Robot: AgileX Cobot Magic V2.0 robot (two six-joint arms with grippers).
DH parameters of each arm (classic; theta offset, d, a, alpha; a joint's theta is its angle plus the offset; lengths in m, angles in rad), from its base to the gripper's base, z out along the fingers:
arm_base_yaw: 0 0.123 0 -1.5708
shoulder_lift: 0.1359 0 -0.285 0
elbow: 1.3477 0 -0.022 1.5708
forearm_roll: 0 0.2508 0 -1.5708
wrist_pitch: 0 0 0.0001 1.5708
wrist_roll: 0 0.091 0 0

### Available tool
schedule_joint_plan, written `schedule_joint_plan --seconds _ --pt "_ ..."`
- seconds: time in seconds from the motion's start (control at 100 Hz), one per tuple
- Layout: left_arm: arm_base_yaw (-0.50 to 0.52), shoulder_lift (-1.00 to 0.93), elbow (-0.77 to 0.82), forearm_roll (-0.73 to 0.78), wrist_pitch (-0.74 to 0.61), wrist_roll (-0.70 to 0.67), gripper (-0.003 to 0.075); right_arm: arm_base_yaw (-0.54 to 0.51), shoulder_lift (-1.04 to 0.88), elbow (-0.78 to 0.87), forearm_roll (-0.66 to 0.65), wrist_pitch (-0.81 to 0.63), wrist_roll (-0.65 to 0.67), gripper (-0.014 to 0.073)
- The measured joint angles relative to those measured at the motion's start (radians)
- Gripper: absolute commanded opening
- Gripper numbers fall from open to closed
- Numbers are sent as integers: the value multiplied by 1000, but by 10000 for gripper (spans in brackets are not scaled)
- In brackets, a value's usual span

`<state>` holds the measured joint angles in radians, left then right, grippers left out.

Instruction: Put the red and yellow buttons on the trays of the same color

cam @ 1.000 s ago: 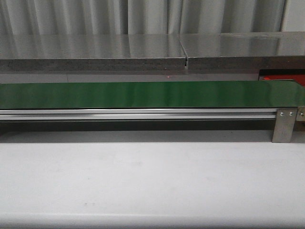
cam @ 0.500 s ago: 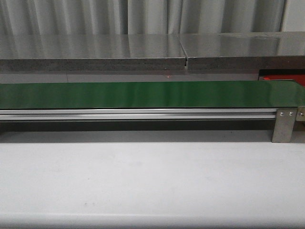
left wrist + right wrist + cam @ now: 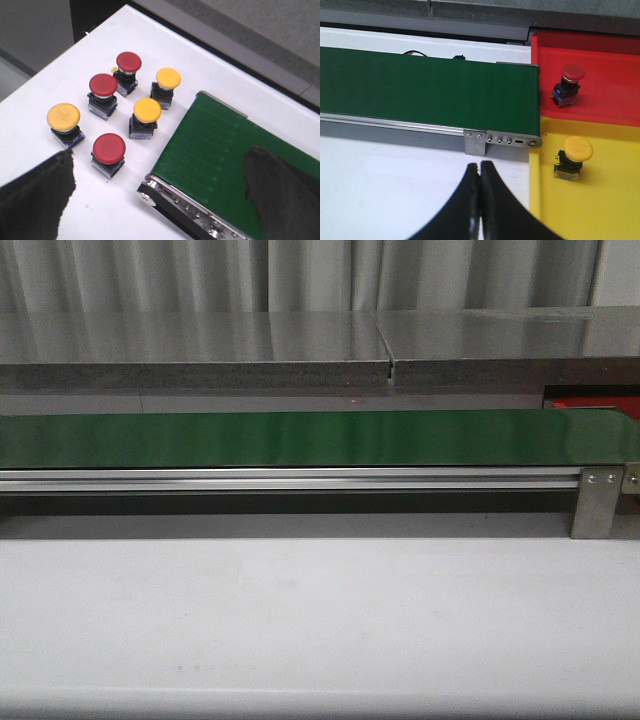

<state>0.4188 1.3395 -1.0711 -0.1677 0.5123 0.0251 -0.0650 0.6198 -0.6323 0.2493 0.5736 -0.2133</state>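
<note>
In the left wrist view, three red buttons [image 3: 129, 62] [image 3: 103, 85] [image 3: 109, 148] and three yellow buttons [image 3: 168, 78] [image 3: 147, 110] [image 3: 63, 116] stand upright on the white table beside the belt's end. My left gripper [image 3: 160, 200] hangs open above them, one finger [image 3: 35, 195] near the buttons, the other over the belt, holding nothing. The right wrist view shows a red tray [image 3: 605, 90] with one red button [image 3: 568, 85] in it and a yellow tray [image 3: 600, 200] with one yellow button [image 3: 574, 157]. My right gripper [image 3: 480, 167] is shut and empty over the table, left of the yellow tray.
The long green belt [image 3: 300, 437] runs across the table on an aluminium rail with a metal bracket [image 3: 598, 503]. Its one end [image 3: 530, 100] meets the two trays. A grey ledge [image 3: 200, 350] runs behind it. A sliver of the red tray [image 3: 592, 403] shows at the front view's right.
</note>
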Motion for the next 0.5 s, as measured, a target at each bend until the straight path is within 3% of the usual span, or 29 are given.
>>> schedule_joint_plan --seconds 0.25,0.5 --pt "1 267 -139 16 57 6 638 0 0 0 0 0 0 -118" --pt "2 397 -214 52 92 10 638 0 0 0 0 0 0 -118"
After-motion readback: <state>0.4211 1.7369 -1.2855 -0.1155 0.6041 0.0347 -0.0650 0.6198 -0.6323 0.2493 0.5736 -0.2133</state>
